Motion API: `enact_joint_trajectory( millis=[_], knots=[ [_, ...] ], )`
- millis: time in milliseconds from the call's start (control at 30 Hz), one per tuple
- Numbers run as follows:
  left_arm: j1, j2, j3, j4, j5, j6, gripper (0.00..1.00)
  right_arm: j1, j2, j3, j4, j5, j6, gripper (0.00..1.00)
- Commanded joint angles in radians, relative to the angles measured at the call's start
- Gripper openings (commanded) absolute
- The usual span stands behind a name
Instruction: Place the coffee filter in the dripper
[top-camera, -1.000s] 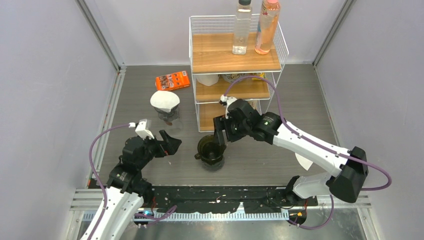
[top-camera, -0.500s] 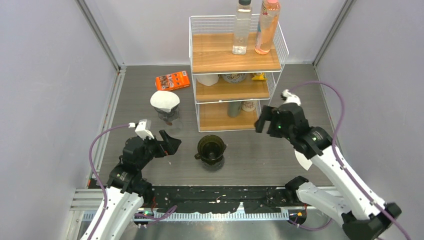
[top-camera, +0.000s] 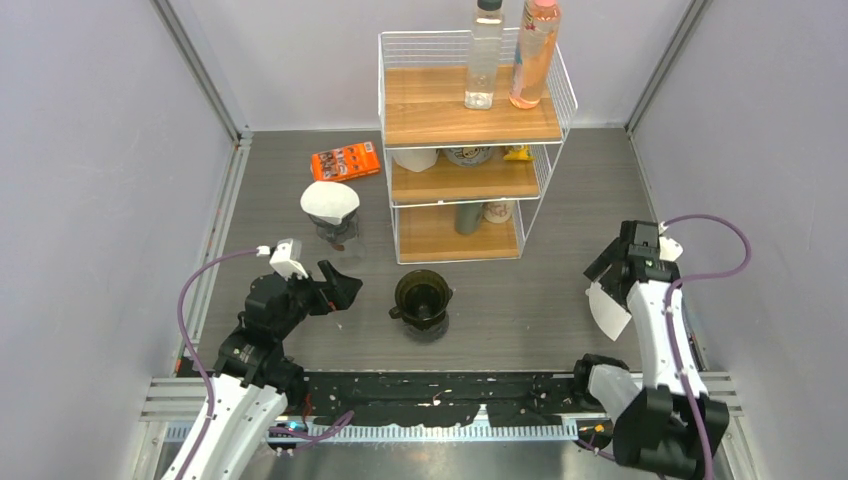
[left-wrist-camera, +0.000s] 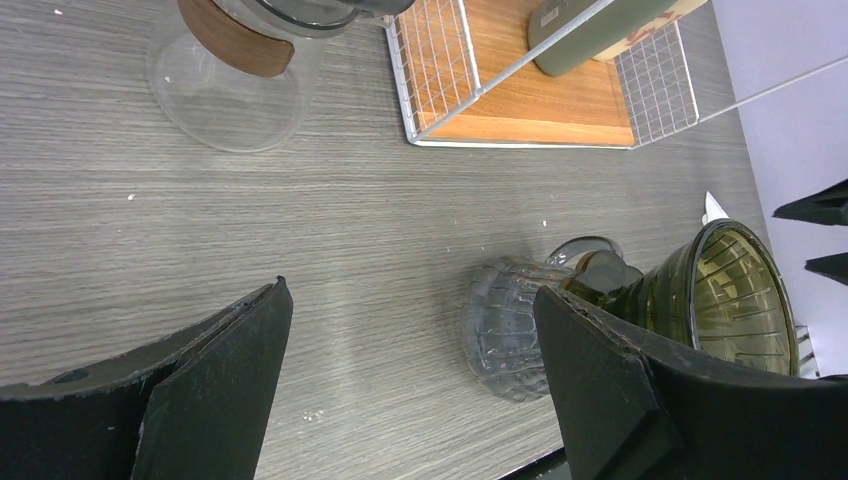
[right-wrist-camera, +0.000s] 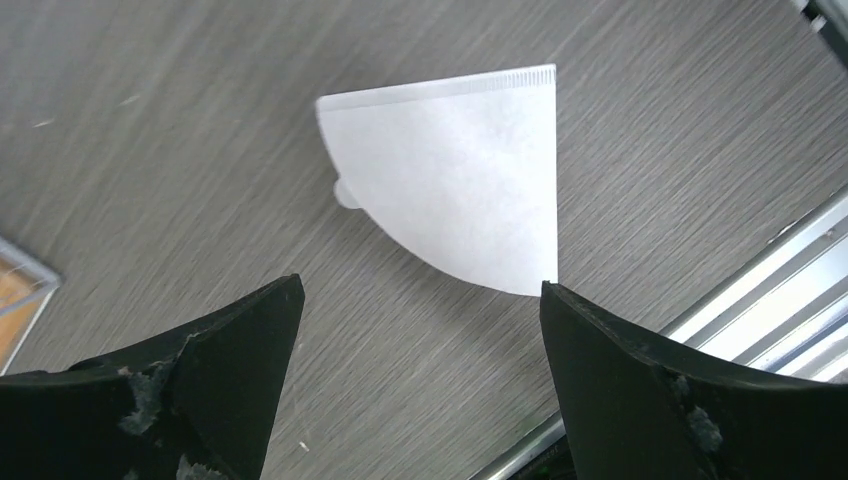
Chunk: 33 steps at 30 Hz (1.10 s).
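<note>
Poised over the filter (right-wrist-camera: 460, 190) lying flat on the tabletop (right-wrist-camera: 180, 150), with right jaws spread wide, empty, ready to pinch; with left jaws likewise wide, empty, near the dripper (left-wrist-camera: 735, 295).

Near the front, the left claw (top-camera: 342, 283) hovers low over the worktop (top-camera: 520, 320), jaws spread wide and aimed toward the dark glass dripper (top-camera: 421, 297) at front centre. Over on the far right, the right claw (top-camera: 604, 268) hangs just above a flat white coffee filter (top-camera: 606, 314) lying on the worktop, jaws parted, nothing between them. Behind the dripper stands a wire rack (top-camera: 470, 120) with wooden shelves and two bottles (top-camera: 484, 55) on top. Left of it sits a carafe (top-camera: 336, 232) capped with a paper cone (top-camera: 329, 200), with an orange packet (top-camera: 345, 161) beyond.
</note>
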<state>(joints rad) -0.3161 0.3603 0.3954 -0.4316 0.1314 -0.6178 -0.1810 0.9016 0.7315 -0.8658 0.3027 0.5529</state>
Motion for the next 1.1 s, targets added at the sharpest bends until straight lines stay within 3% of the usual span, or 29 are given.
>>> enact_joint_trajectory(
  millis=[0, 133, 533, 733, 900, 1067],
  knots=[
    [-0.001, -0.007, 0.001, 0.01, -0.01, 0.003, 0.99, -0.134, 0.109, -0.019, 0.118, -0.063, -0.027, 0.96],
    [-0.002, -0.004, 0.001, 0.01, -0.004, 0.004, 1.0, -0.199, 0.21, -0.056, 0.234, -0.047, 0.021, 0.96],
    [-0.001, 0.0, 0.0, 0.012, -0.005, 0.004, 0.99, -0.219, 0.452, -0.102, 0.369, -0.07, 0.016, 1.0],
    [-0.002, 0.001, -0.001, 0.012, -0.006, 0.004, 1.0, -0.219, 0.489, -0.116, 0.407, -0.126, 0.01, 0.82],
    [-0.002, 0.002, 0.0, 0.012, -0.007, 0.004, 1.0, -0.219, 0.476, -0.129, 0.426, -0.163, -0.004, 0.54],
    [-0.001, 0.002, -0.001, 0.013, -0.007, 0.004, 1.0, -0.219, 0.462, -0.133, 0.44, -0.214, -0.031, 0.35]
  ],
)
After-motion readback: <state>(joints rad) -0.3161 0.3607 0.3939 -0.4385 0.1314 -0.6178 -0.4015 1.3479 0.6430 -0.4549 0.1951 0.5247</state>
